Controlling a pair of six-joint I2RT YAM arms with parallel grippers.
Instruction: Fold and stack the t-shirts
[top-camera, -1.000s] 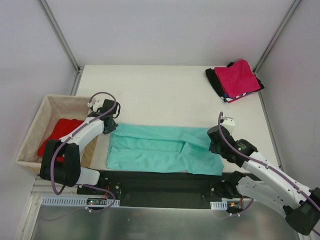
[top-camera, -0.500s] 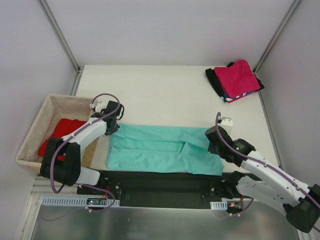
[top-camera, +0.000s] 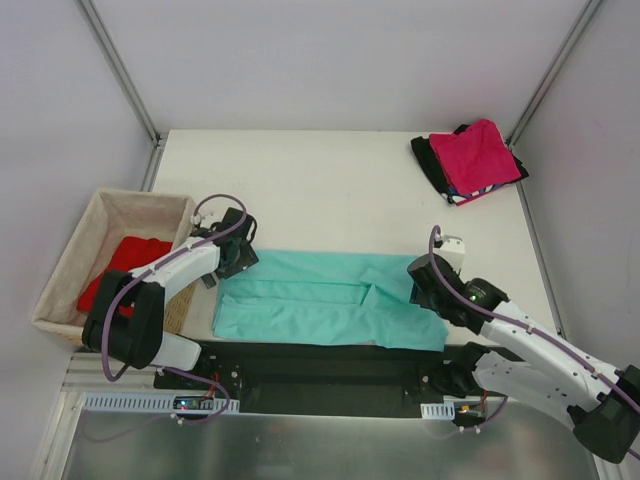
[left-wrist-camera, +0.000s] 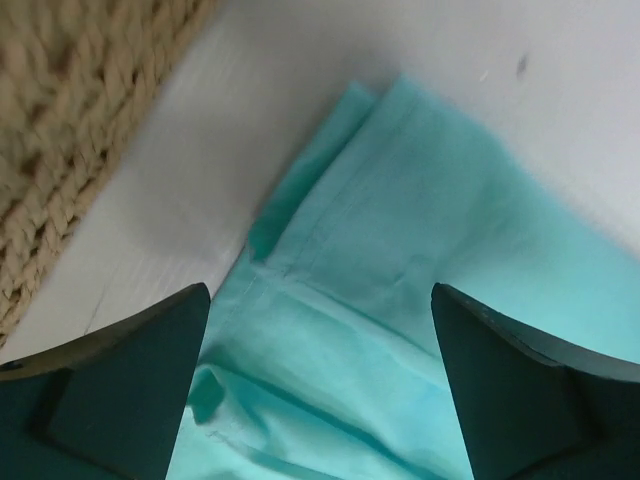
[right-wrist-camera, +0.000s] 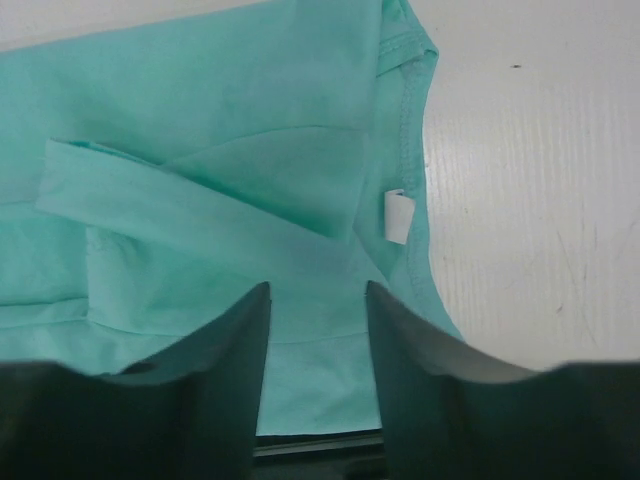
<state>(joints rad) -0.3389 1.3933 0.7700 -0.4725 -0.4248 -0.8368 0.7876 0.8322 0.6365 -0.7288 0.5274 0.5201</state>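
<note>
White table (top-camera: 330, 190) boxed by pale walls (top-camera: 330, 60) and metal posts (top-camera: 118, 68)

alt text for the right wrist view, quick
The right tool, open, points down at a teal t-shirt lying partly folded on a white table. A small white label shows beside the shirt's neckline.
</note>
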